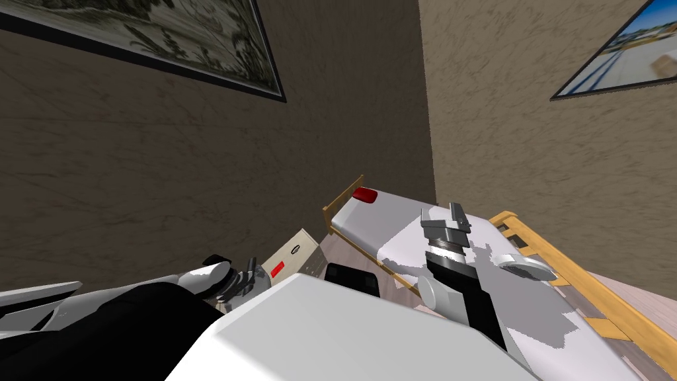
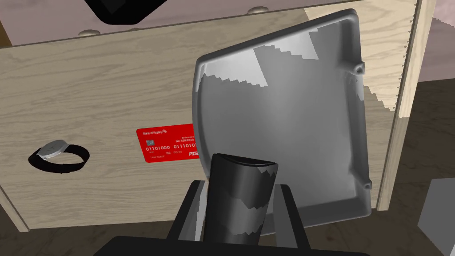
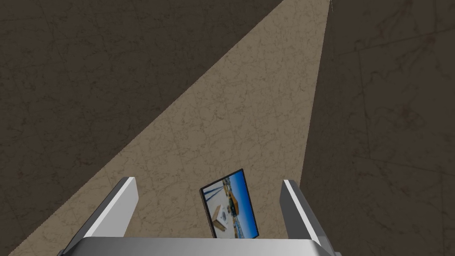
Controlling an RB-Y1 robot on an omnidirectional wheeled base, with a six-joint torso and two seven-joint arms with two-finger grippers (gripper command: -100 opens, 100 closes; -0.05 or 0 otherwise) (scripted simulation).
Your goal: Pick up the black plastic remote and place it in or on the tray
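Note:
My left gripper (image 2: 240, 189) is shut on the black remote (image 2: 242, 213), whose end sticks out between the fingers. It hovers just over the near rim of a grey tray (image 2: 284, 124), which lies on the light wooden nightstand (image 2: 89, 89). In the head view the left gripper (image 1: 248, 274) sits low beside the nightstand (image 1: 297, 251). My right gripper (image 1: 456, 213) is raised over the bed, its fingers open and empty (image 3: 209, 181).
A red bank card (image 2: 166, 143) lies partly under the tray's edge, and a wristwatch (image 2: 57, 155) rests farther along the nightstand top. The bed (image 1: 397, 225) with a wooden frame and a red pillow (image 1: 364, 194) stands to the right. Walls close in behind.

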